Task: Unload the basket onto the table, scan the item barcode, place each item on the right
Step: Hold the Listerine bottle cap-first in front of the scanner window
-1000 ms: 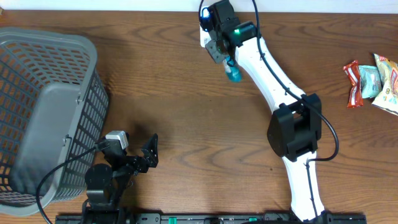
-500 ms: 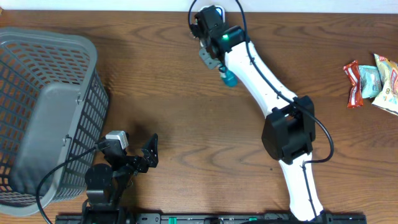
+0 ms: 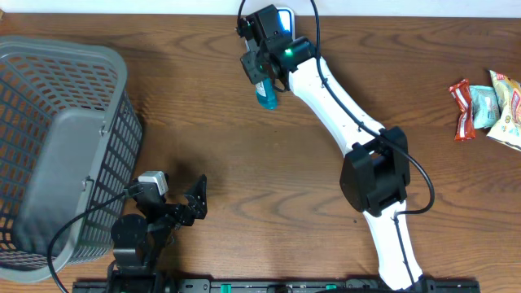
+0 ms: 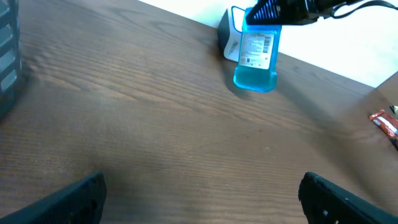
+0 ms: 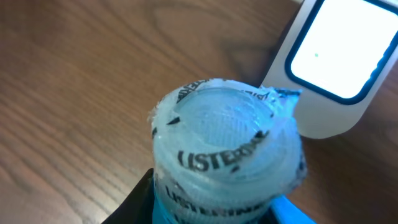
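A small blue mouthwash bottle [image 3: 266,98] with a sealed white cap [image 5: 224,149] hangs bottom-down just above the table, and my right gripper [image 3: 260,67] is shut on its neck. One dark finger [image 5: 138,200] shows beside the cap. The white barcode scanner [image 3: 282,18] stands at the table's back edge, just right of the bottle, its lit window [image 5: 339,53] close by the cap. From the left wrist view the bottle's white label [image 4: 256,50] faces me in front of the scanner [image 4: 229,38]. My left gripper [image 3: 198,199] rests open near the front edge, with nothing between its fingers [image 4: 74,199].
A large grey mesh basket [image 3: 65,146] fills the left side, its edge [image 4: 6,56] at the left of the left wrist view. Several snack packets [image 3: 488,106] lie at the far right, one red one [image 4: 385,123] among them.
My right arm has swung left along the back edge, carrying the bottle from the scanner's right side to its left front. The left arm has not moved.
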`<action>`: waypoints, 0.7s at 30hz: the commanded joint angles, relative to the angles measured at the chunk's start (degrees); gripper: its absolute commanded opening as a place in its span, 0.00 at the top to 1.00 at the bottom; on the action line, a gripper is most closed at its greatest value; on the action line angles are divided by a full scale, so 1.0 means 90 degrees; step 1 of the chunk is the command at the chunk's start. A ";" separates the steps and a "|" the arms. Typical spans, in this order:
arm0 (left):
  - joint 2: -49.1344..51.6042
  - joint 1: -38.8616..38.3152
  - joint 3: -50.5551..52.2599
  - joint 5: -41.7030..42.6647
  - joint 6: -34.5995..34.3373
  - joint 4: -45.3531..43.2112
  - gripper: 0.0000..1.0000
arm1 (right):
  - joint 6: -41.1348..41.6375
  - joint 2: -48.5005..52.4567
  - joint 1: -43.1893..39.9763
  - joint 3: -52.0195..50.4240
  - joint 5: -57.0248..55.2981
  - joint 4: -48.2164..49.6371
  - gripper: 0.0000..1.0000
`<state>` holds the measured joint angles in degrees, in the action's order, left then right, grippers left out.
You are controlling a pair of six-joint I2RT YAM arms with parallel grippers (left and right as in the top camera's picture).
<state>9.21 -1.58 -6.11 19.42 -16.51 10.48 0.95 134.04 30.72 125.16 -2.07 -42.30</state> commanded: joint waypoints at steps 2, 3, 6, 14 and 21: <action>-0.0027 0.0032 -0.0024 0.0056 -0.0012 0.0002 0.02 | 0.0294 -0.0449 -0.0012 0.0087 -0.1542 0.0206 0.99; -0.0027 0.0032 -0.0024 0.0056 -0.0012 0.0002 0.02 | 0.0294 -0.0447 0.0017 0.0085 -0.2181 0.0270 0.99; -0.0027 0.0032 -0.0024 0.0056 -0.0012 0.0002 0.02 | 0.0153 -0.0437 0.0124 0.0085 -0.3985 0.0588 0.99; -0.0027 0.0032 -0.0024 0.0056 -0.0012 0.0002 0.02 | -0.1168 -0.0119 0.0041 0.0068 -0.4838 0.2601 0.99; -0.0027 0.0032 -0.0024 0.0056 -0.0012 0.0002 0.02 | -0.4146 0.0831 0.0158 0.0070 -0.5204 0.5404 0.98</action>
<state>9.21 -1.58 -6.11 19.42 -16.51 10.52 -18.26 137.10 31.14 124.99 -44.42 -0.78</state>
